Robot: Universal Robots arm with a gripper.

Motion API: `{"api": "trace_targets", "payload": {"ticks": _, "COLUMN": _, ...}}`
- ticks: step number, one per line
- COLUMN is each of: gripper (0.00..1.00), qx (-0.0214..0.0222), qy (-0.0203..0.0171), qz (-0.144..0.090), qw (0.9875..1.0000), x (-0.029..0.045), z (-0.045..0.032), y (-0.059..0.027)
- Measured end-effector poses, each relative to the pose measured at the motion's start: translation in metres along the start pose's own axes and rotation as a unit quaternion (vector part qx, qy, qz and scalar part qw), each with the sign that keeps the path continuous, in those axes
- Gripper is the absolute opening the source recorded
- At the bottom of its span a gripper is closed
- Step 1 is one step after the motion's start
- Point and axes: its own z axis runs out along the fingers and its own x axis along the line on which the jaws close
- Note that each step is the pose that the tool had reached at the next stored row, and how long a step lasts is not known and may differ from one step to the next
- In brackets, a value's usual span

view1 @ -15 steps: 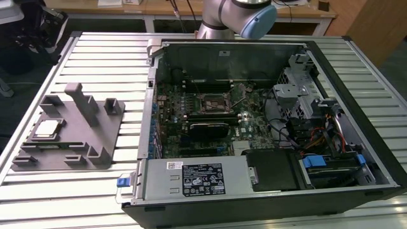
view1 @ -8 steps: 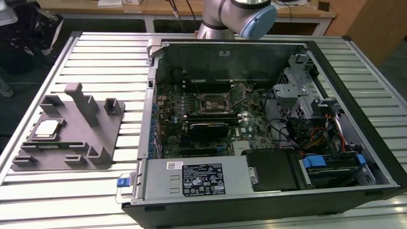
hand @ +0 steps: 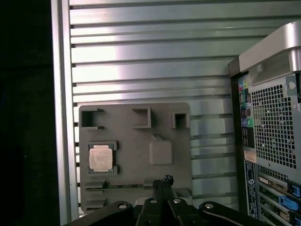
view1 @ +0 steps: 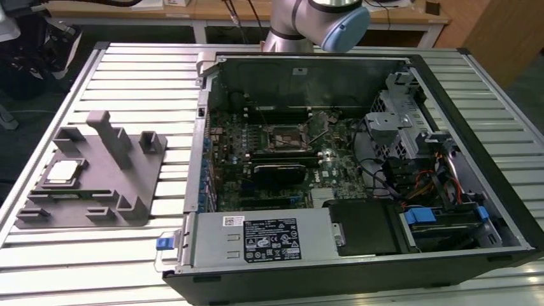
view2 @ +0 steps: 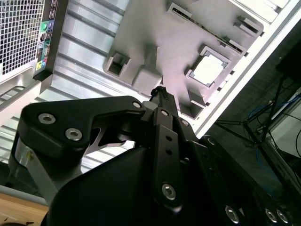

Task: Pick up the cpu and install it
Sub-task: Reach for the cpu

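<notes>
In the exterior view, the cpu (view1: 65, 172) lies flat in a recess of the grey fixture (view1: 95, 186). The fixture sits near the desk (view1: 136, 83) edge on the exterior view's left, well apart from the open computer case (view1: 306, 76).

In the second wrist view, the gripper (view2: 160, 90) hangs above the fixture with its fingertips pressed together and nothing in them.

In the first wrist view, the gripper (hand: 163, 180) is offset from the cpu (hand: 101, 157). I judge that an off-centre grasp could tilt the chip against the recess walls, and a tilted chip could damage the socket.
</notes>
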Motion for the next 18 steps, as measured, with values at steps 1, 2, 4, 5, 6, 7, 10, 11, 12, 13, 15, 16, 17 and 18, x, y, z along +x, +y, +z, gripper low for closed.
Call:
{"api": "trace_targets", "payload": {"ticks": 1, "gripper": 0.11, "qx": 0.0000, "qy": 0.0000, "qz": 0.000, "qw": 1.0000, "x": 0.0004, "z": 0.0004, "y": -0.0005}}
{"api": "trace_targets", "payload": {"ticks": 2, "gripper": 0.11, "qx": 0.0000, "qy": 0.0000, "qz": 0.000, "qw": 1.0000, "x": 0.0009, "z": 0.0008, "y": -0.0009}}
{"api": "trace_targets", "payload": {"ticks": 4, "gripper": 0.11, "qx": 0.0000, "qy": 0.0000, "qz": 0.000, "qw": 1.0000, "x": 0.0016, "z": 0.0013, "y": -0.0015}}
{"api": "trace_targets", "payload": {"ticks": 5, "gripper": 0.11, "qx": 0.0000, "qy": 0.0000, "qz": 0.000, "qw": 1.0000, "x": 0.0019, "z": 0.0015, "y": -0.0018}}
{"api": "trace_targets", "payload": {"ticks": 6, "gripper": 0.11, "qx": 0.0000, "qy": 0.0000, "qz": 0.000, "qw": 1.0000, "x": 0.0023, "z": 0.0018, "y": -0.0020}}
{"api": "trace_targets", "payload": {"ticks": 7, "gripper": 0.11, "qx": 0.0000, "qy": 0.0000, "qz": 0.000, "qw": 1.0000, "x": 0.0026, "z": 0.0019, "y": -0.0023}}
{"api": "trace_targets", "payload": {"ticks": 10, "gripper": 0.11, "qx": 0.0000, "qy": 0.0000, "qz": 0.000, "qw": 1.0000, "x": 0.0038, "z": 0.0026, "y": -0.0030}}
{"api": "trace_targets", "payload": {"ticks": 11, "gripper": 0.11, "qx": 0.0000, "qy": 0.0000, "qz": 0.000, "qw": 1.0000, "x": 0.0042, "z": 0.0028, "y": -0.0033}}
{"api": "trace_targets", "payload": {"ticks": 12, "gripper": 0.11, "qx": 0.0000, "qy": 0.0000, "qz": 0.000, "qw": 1.0000, "x": 0.0046, "z": 0.0030, "y": -0.0035}}
{"api": "trace_targets", "payload": {"ticks": 13, "gripper": 0.11, "qx": 0.0000, "qy": 0.0000, "qz": 0.000, "qw": 1.0000, "x": 0.0052, "z": 0.0032, "y": -0.0037}}
{"api": "trace_targets", "payload": {"ticks": 15, "gripper": 0.11, "qx": 0.0000, "qy": 0.0000, "qz": 0.000, "qw": 1.0000, "x": 0.0060, "z": 0.0035, "y": -0.0040}}
{"api": "trace_targets", "payload": {"ticks": 16, "gripper": 0.11, "qx": 0.0000, "qy": 0.0000, "qz": 0.000, "qw": 1.0000, "x": 0.0065, "z": 0.0036, "y": -0.0042}}
{"api": "trace_targets", "payload": {"ticks": 17, "gripper": 0.11, "qx": 0.0000, "qy": 0.0000, "qz": 0.000, "qw": 1.0000, "x": 0.0070, "z": 0.0038, "y": -0.0043}}
{"api": "trace_targets", "payload": {"ticks": 18, "gripper": 0.11, "qx": 0.0000, "qy": 0.0000, "qz": 0.000, "qw": 1.0000, "x": 0.0075, "z": 0.0040, "y": -0.0045}}
